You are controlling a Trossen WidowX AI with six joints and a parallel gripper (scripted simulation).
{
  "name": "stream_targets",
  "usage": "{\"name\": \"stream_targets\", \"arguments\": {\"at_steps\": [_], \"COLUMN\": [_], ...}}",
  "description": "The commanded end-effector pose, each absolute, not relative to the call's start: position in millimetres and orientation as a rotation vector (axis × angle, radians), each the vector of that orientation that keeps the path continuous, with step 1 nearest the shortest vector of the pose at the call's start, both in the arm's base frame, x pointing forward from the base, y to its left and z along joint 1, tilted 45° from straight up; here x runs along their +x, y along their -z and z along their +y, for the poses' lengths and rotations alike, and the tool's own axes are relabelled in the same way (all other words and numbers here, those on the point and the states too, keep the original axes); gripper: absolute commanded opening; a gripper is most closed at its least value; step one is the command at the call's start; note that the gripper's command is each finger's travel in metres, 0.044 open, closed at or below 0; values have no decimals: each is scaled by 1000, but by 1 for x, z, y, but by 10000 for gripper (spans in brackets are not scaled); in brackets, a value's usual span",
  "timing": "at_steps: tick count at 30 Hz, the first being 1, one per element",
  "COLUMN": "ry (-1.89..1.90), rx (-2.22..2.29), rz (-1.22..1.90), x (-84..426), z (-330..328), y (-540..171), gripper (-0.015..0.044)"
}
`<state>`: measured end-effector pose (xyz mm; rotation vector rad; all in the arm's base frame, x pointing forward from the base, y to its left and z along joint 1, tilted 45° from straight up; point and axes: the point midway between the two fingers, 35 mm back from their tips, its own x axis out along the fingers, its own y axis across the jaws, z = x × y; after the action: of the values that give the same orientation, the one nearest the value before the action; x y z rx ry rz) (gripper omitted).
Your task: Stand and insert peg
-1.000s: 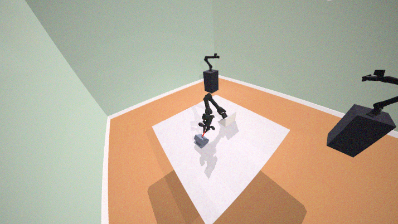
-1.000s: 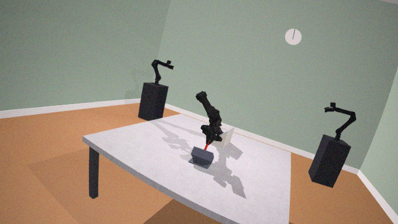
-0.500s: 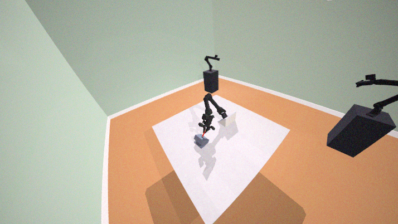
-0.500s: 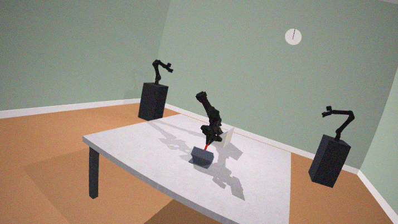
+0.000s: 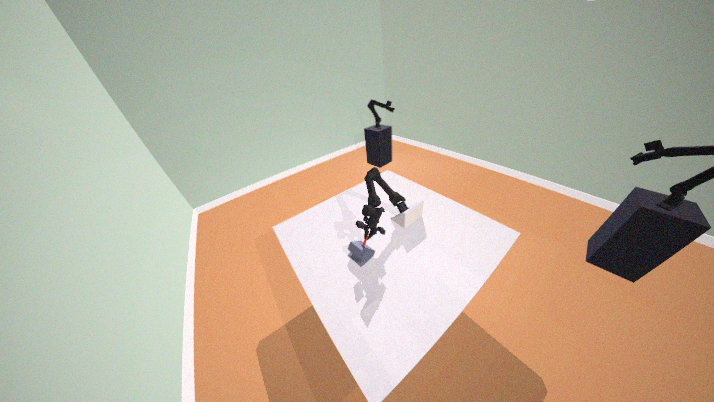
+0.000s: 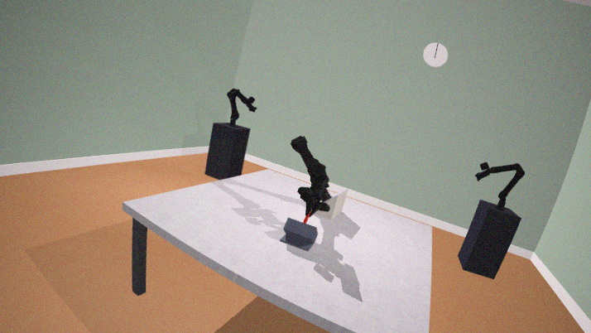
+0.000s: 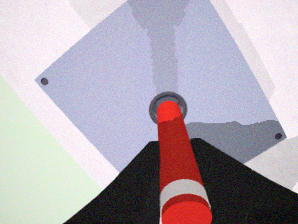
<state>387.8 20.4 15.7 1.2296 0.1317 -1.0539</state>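
The sloped blue-grey panel (image 5: 361, 255) (image 6: 300, 234) (image 7: 100, 85) stands on the table (image 5: 425, 300) (image 6: 393, 257). My gripper (image 5: 366, 237) (image 6: 309, 214) (image 7: 174, 149) is shut on the red peg (image 5: 364, 243) (image 6: 306, 219) (image 7: 175, 150), above the panel face. The white band (image 7: 184, 189) is at the peg's end nearest the wrist camera; the plain end points at the panel. In the wrist view the plain end overlaps the hole (image 7: 152, 109), whose dark rim shows around its top and sides. Whether the tip is inside the hole or just at its mouth, I cannot tell.
A pale upright board (image 5: 413, 217) (image 6: 340, 205) stands on the table beside the arm. Two other arms on dark pedestals (image 5: 379, 146) (image 6: 227, 151) (image 6: 488, 240) stand off the table. Two small dark dots (image 7: 44, 81) (image 7: 278, 136) mark the panel's corners.
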Motion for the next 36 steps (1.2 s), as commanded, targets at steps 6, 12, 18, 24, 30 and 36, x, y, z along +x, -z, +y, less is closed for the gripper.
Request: {"name": "stream_targets", "arguments": {"at_steps": [6, 12, 18, 24, 30, 36], "ry": [1050, 1050, 1050, 1050, 1050, 1050], "rx": [1229, 1229, 1229, 1229, 1229, 1229], "rz": [135, 134, 134, 134, 134, 133], "x": [391, 393, 396, 398, 400, 403], "z": [19, 18, 15, 13, 11, 8], "y": [-13, -11, -8, -6, -3, -1], "gripper": [0, 0, 0, 0, 0, 0]}}
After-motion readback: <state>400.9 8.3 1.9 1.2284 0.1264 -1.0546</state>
